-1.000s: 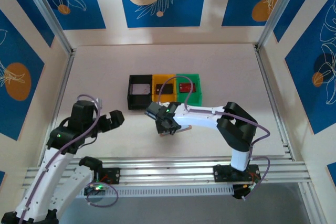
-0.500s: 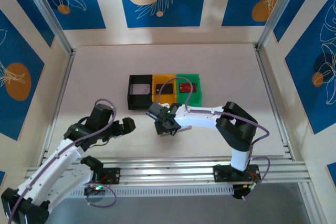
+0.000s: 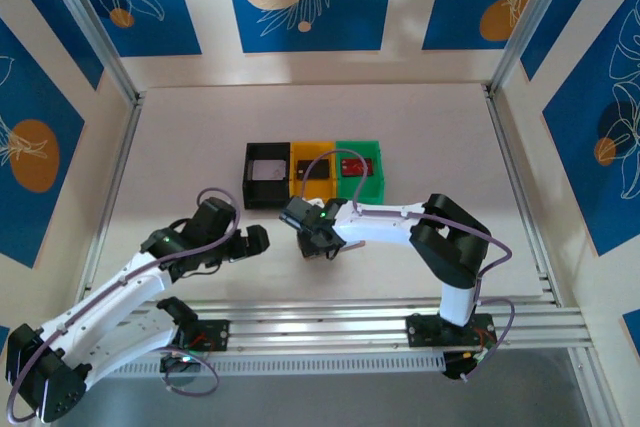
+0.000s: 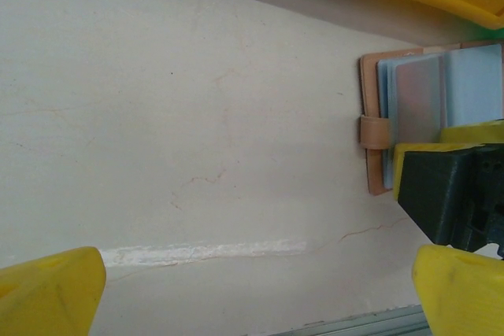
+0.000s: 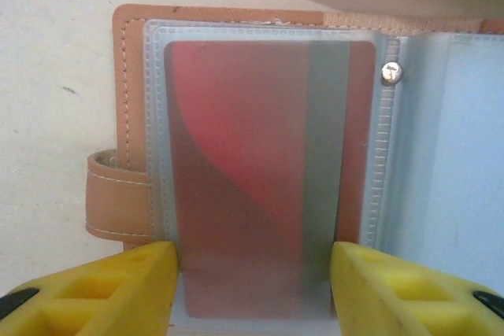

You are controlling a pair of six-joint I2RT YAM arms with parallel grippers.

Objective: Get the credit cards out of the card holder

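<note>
The job looks mostly done. On the worktop (image 3: pixel 420 127) stand three bins. The black bin (image 3: pixel 248 179) holds a pale card (image 3: pixel 268 171), the yellow bin (image 3: pixel 296 172) a dark card (image 3: pixel 313 175) and the green bin (image 3: pixel 378 172) a red card (image 3: pixel 353 166).

The card holder (image 5: pixel 130 116) lies open just in front of the bins, and one reddish card (image 5: pixel 260 171) remains in its clear pocket. The right end effector (image 5: pixel 252 253) is part-open, straddles that pocket's lower end and clasps nothing visible. The left end effector (image 4: pixel 256 281) is spread wide and empty beside the holder.
</note>
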